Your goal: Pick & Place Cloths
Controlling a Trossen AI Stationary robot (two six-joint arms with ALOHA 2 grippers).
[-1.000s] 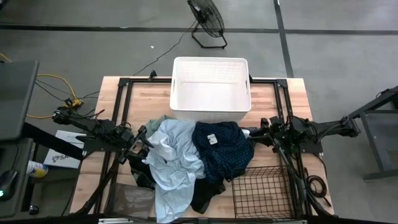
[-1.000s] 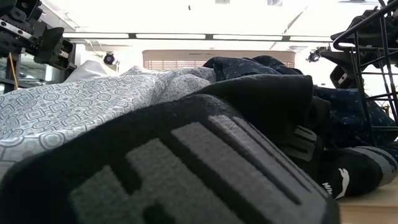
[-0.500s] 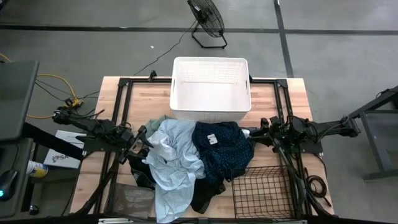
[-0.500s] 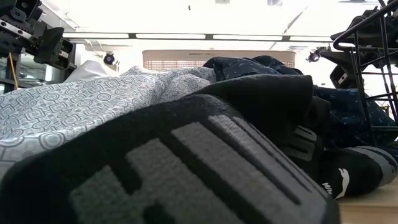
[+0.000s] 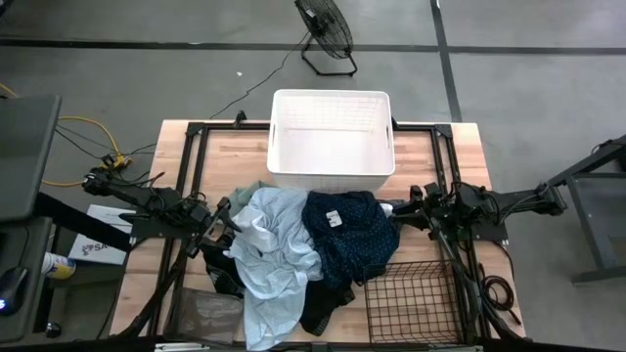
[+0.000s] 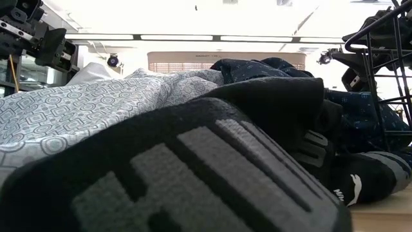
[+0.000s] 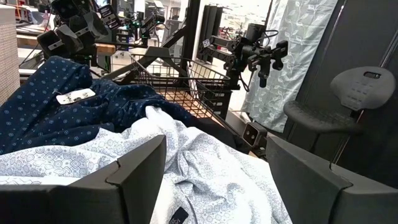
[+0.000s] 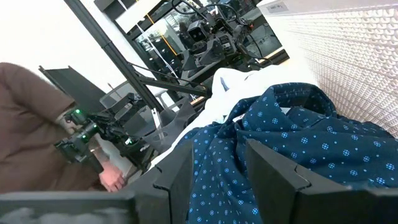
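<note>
Wooden table [image 5: 171,137]: cloths [image 5: 293,249], white basket [image 5: 331,137], wire basket [image 5: 416,298]

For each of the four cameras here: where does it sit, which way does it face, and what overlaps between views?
High view: overhead, straight down on the white plastic laundry basket; both arms show.
Low view: table height, behind the black garment with grey lettering; arm parts at the upper corners.
Left wrist view: over the light blue patterned shirt toward the black wire basket; open left gripper.
Right wrist view: over the navy dotted shirt; open right gripper.
Shared: both wrist views show the navy shirt.
</note>
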